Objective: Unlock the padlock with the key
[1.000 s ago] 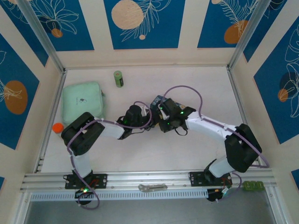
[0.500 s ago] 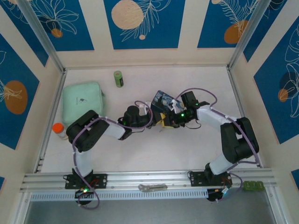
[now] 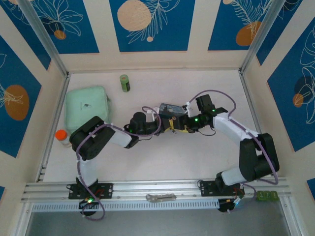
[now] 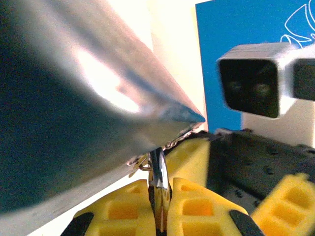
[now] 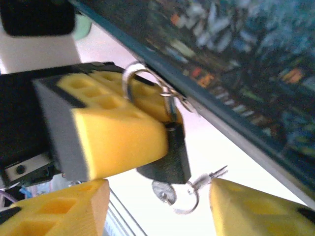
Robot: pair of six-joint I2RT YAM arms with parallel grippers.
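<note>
the two arms meet mid-table, just near of the blue painted tin [image 3: 170, 107]. the padlock [image 5: 170, 158] hangs at the tin's edge, its thin shackle looped through a small fitting there. the left gripper [image 4: 159, 199] has its yellow pads pressed together on the padlock. the key [image 5: 162, 191] dangles right under the padlock with a wire ring on it; i can't tell whether it sits in the keyhole. the right gripper [image 5: 156, 206] points in from the right, fingers spread wide, the key in the gap between them. over to the far left lie a mint pouch [image 3: 87, 105] and a green bottle [image 3: 125, 82].
</note>
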